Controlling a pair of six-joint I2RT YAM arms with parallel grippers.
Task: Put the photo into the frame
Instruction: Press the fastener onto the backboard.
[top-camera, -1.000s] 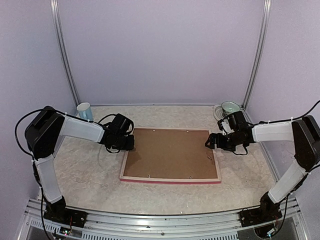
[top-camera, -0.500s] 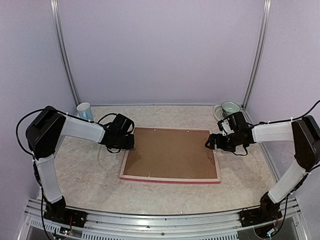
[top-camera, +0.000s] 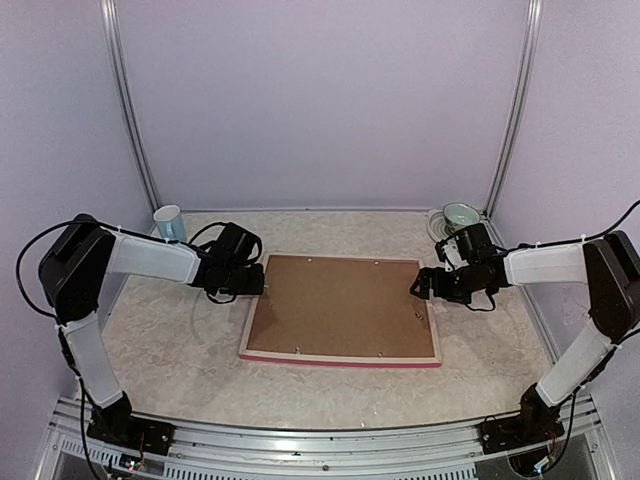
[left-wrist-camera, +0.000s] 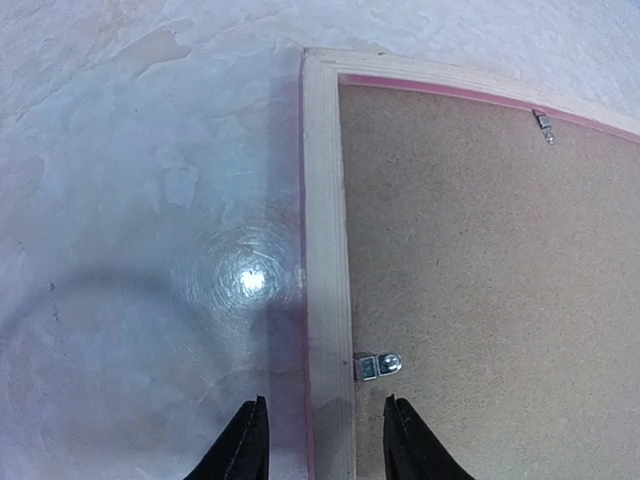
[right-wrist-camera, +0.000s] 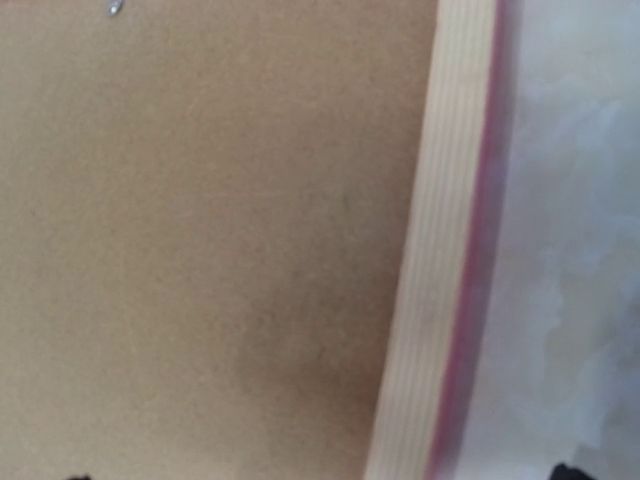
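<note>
The frame (top-camera: 340, 358) lies face down in the middle of the table, its pale wood back up and pink edges showing. A plain brown backing board (top-camera: 340, 305) fills it. The photo is hidden. My left gripper (top-camera: 254, 283) is open at the frame's left rail. In the left wrist view, the gripper (left-wrist-camera: 326, 402) straddles that rail (left-wrist-camera: 322, 200), one finger over the table and one over the board (left-wrist-camera: 480, 250), near a metal tab (left-wrist-camera: 378, 366). My right gripper (top-camera: 419, 285) is open at the right rail (right-wrist-camera: 440, 200). Only its fingertips (right-wrist-camera: 565, 470) show, far apart.
A pale blue cup (top-camera: 169, 222) stands at the back left. A green-rimmed bowl on white dishes (top-camera: 460, 214) sits at the back right, just behind my right arm. Metal posts run up the back wall at both corners.
My left arm has drawn back slightly to the left, its gripper moving a little away over the frame's left rail. The right arm and the frame have not visibly moved.
</note>
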